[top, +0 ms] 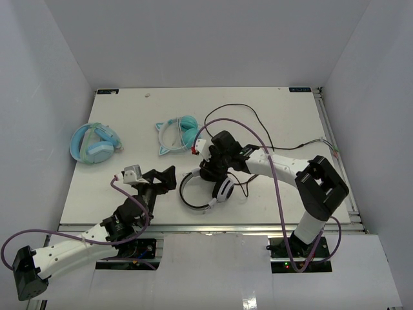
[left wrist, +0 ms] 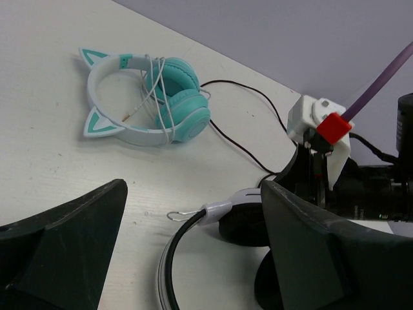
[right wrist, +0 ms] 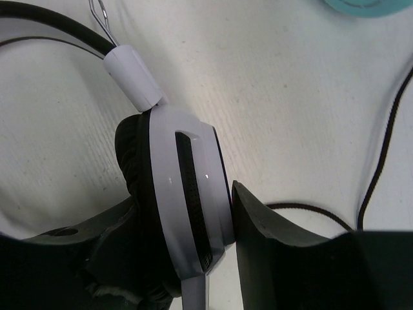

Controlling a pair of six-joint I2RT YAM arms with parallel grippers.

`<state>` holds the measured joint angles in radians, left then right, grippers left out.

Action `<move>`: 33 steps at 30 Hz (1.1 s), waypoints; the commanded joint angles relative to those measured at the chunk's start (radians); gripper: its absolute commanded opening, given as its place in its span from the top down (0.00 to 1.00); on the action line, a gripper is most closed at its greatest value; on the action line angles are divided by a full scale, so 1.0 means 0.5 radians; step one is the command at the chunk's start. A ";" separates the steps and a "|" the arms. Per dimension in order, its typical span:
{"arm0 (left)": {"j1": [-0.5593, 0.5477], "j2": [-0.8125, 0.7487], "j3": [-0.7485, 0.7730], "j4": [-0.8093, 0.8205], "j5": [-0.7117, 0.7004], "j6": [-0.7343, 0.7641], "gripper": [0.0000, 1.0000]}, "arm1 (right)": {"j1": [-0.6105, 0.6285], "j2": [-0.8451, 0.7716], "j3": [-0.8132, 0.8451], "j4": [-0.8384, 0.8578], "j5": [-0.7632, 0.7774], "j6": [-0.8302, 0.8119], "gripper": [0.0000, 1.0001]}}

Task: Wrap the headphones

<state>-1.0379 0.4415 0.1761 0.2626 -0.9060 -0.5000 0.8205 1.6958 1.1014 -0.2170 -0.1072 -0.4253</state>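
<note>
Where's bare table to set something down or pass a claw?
Free: far strip of the table behind the teal cat-ear headphones; near-left patch between the light-blue headphones and left claw. Crowded: centre, where the right claw grips the headphones and their cable loops right.

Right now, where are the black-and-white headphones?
In the top view, the headphones lie centrally near the front edge of the table, below the teal cat-ear headphones; one earcup sits between the fingers of the right gripper.

I count three headphones on the desk: one black-and-white pair (top: 224, 191), one teal pair (top: 189, 135) and one light-blue pair (top: 97, 145) by the left edge. There are two grippers, left gripper (top: 169, 179) and right gripper (top: 211, 173).
</note>
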 commanded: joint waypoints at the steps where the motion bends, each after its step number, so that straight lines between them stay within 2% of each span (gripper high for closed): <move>1: -0.001 0.108 0.099 -0.089 0.202 0.018 0.05 | -0.009 -0.313 -0.024 -0.001 0.218 0.336 0.92; 7: -0.004 0.357 0.409 -0.389 0.423 -0.080 0.07 | -0.009 -0.676 -0.068 -0.127 0.690 0.817 0.92; 11: -0.001 0.509 0.528 -0.479 0.434 -0.031 0.07 | -0.006 -0.948 -0.162 -0.131 0.702 1.022 0.92; 16: -0.001 0.801 0.818 -0.595 0.479 0.204 0.08 | 0.000 -1.160 -0.295 -0.109 0.773 1.092 0.92; 24: -0.001 1.309 1.431 -0.907 0.560 0.380 0.14 | 0.000 -1.388 -0.527 0.004 0.889 1.157 0.92; 28: -0.001 1.419 1.625 -1.121 0.531 0.378 0.23 | 0.003 -1.423 -0.536 0.001 0.912 1.163 0.92; 33: -0.001 1.397 1.687 -1.307 0.704 0.373 0.25 | 0.000 -1.454 -0.546 0.001 0.913 1.163 0.92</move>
<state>-1.0370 1.1657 0.9765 -0.2685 -0.6215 -0.3255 0.8185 1.0093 0.8082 -0.3163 0.3270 0.1257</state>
